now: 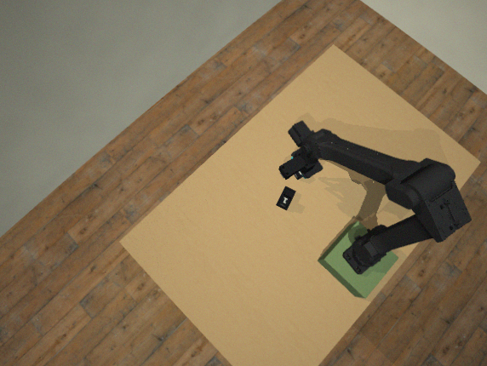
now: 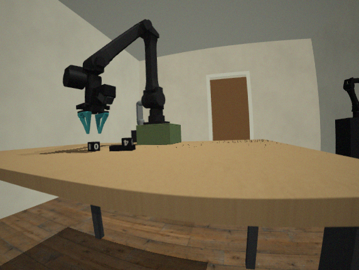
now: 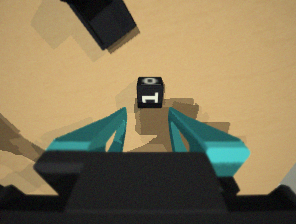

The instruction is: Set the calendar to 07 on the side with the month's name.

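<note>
The black tray [image 1: 289, 191] [image 2: 115, 148] [image 3: 112, 30] lies on the table, partly cut off in the wrist view. One black cube [image 1: 285, 200] [image 2: 127, 142] is at one end of it; the top view shows a white 1 on it, the exterior view an upside-down 4. No month name is readable. The loose black cube [image 1: 299, 174] [image 2: 93, 146] [image 3: 150, 92] stands on the table beside the tray; the wrist view shows a sideways 1 and a 0 on it. My gripper [image 2: 93, 133] [image 3: 147, 112] is open and empty, its teal fingertips above the loose cube and not touching it.
The green block [image 1: 362, 287] [image 2: 152, 134] under the arm's base stands beyond the tray. The arm partly covers the loose cube in the top view. The tan table top [image 1: 221, 238] [image 2: 204, 176] has its edges well away from the cubes.
</note>
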You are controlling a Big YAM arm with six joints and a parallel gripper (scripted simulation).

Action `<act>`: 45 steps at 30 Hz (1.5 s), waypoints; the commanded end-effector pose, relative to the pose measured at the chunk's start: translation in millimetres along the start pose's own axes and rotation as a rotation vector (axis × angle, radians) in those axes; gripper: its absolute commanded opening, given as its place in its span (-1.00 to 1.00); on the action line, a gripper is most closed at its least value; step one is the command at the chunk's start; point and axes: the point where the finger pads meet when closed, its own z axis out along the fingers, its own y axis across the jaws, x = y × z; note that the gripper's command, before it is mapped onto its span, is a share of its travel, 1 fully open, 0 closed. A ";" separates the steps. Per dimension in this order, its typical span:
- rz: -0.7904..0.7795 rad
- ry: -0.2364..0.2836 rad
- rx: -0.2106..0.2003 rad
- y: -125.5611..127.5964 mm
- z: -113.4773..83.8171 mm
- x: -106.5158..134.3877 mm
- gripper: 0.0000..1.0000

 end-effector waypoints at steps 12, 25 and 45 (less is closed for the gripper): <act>-0.017 -0.001 0.056 -27.1 -60.2 -2.3 -0.08; -0.016 -0.001 0.047 -27.2 -54.2 -2.3 1.00; 0.267 -0.006 0.048 -26.0 -48.0 -1.4 1.00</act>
